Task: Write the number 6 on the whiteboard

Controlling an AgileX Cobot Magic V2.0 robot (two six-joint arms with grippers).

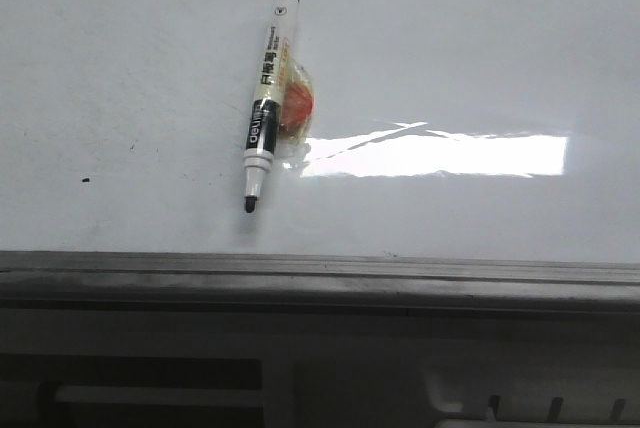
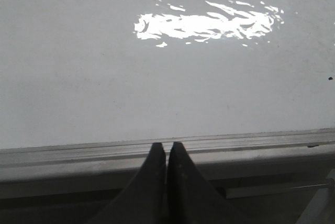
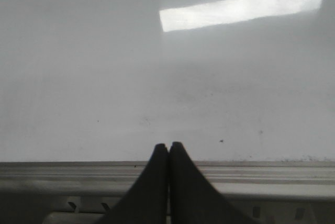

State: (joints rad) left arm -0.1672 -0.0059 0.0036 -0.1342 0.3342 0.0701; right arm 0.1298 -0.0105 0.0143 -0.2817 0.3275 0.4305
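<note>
The whiteboard (image 1: 480, 58) fills the front view, glossy white with a grey edge rail along its near side and a bright rectangular reflection. No number 6 shows on it. An uncapped black-and-white marker (image 1: 267, 98) lies on the board left of centre, tip toward the rail, with a small clear wrapper with an orange piece (image 1: 296, 106) beside it. My left gripper (image 2: 166, 145) is shut and empty over the rail. My right gripper (image 3: 169, 145) is shut and empty over the rail. Neither gripper shows in the front view.
A small black speck (image 1: 86, 181) sits on the board at the left. The grey edge rail (image 1: 320, 273) runs across the near side, with a grey ledge below it. The board also shows in the left wrist view (image 2: 104, 67) and right wrist view (image 3: 94, 67).
</note>
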